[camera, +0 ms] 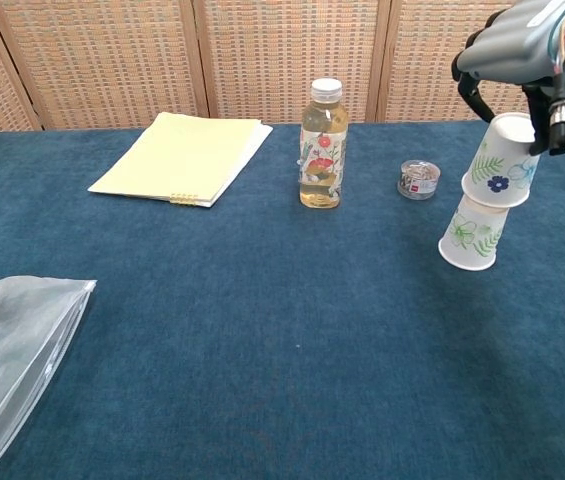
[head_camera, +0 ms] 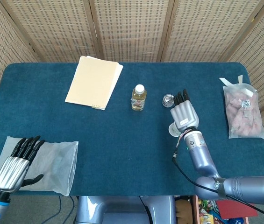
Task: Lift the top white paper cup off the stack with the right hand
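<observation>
Both views were evenly and brightly lit, the light soft and seeming to fall from above, with no hard shadows on the blue table [head_camera: 122, 140]. A faint soft shadow lay under the right hand [camera: 522, 45] and its fingers [head_camera: 182, 98]. The left hand [head_camera: 15, 163] showed pale highlights on its metal back. Focus was sharp throughout; the table's edges bowed slightly in the head view.

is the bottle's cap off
No, the chest view shows the bottle standing upright with its white cap screwed on top.
</observation>
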{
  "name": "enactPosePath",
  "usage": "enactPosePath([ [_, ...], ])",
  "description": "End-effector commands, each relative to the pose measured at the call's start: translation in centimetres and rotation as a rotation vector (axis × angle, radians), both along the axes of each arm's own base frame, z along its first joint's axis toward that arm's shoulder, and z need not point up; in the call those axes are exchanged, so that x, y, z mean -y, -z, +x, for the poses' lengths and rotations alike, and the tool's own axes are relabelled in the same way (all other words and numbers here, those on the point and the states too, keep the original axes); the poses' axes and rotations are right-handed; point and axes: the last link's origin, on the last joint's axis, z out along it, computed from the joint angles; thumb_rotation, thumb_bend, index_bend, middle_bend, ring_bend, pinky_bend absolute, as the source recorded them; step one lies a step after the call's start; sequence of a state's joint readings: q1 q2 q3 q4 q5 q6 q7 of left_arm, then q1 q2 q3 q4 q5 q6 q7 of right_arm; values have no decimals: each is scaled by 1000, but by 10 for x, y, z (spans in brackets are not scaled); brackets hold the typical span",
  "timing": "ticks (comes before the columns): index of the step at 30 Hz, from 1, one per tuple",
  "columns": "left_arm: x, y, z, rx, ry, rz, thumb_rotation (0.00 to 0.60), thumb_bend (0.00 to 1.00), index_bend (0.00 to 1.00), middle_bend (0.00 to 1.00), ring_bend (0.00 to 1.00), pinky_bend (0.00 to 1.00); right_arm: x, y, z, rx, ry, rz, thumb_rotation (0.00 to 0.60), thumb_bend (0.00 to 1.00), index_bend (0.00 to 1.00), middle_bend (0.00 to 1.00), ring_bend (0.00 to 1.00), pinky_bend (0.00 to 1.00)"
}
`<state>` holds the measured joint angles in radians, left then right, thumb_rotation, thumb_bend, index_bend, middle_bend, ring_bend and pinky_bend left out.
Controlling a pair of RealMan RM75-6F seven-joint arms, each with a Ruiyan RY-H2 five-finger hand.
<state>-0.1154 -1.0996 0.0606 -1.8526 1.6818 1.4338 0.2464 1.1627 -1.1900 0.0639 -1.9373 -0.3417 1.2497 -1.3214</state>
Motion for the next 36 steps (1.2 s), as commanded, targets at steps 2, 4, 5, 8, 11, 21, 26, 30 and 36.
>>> enactPosePath([
  [2, 0, 0, 0, 2, 2, -1, 600, 149, 0, 0, 0, 0, -1, -9, 9, -17, -13, -16, 600, 200, 513, 120, 0, 0],
  [4, 0, 0, 0, 4, 4, -1, 600, 149, 0, 0, 0, 0, -1, -14, 10, -33, -15, -29, 600, 199, 513, 120, 0, 0],
  [5, 0, -1, 0, 6, 5, -1, 600, 148, 0, 0, 0, 0, -1, -18, 11, -42, -13, -38, 600, 199, 513, 120, 0, 0],
  [8, 0, -2, 0, 9, 7, 3, 600, 149, 0, 0, 0, 0, 1, -25, 7, -53, 8, -60, 600, 199, 513, 120, 0, 0],
  [11, 0, -3, 0, 12, 11, 5, 600, 149, 0, 0, 0, 0, 4, -29, -5, -58, 46, -71, 600, 200, 513, 120, 0, 0],
  [21, 1, 0, 2, 4, 15, -3, 600, 149, 0, 0, 0, 0, 11, -20, -57, -28, 130, -41, 600, 199, 513, 117, 0, 0],
  [26, 1, 3, 3, -2, 18, -11, 600, 149, 0, 0, 0, 0, 9, -5, -81, 21, 150, -5, 600, 200, 513, 108, 0, 0],
  [30, 1, 4, 3, -3, 17, -10, 600, 149, 0, 0, 0, 0, 6, 7, -98, 83, 185, 9, 600, 199, 513, 95, 0, 0],
  [36, 1, 3, 3, -2, 18, -9, 600, 149, 0, 0, 0, 0, 2, 17, -116, 135, 223, 23, 600, 200, 513, 85, 0, 0],
])
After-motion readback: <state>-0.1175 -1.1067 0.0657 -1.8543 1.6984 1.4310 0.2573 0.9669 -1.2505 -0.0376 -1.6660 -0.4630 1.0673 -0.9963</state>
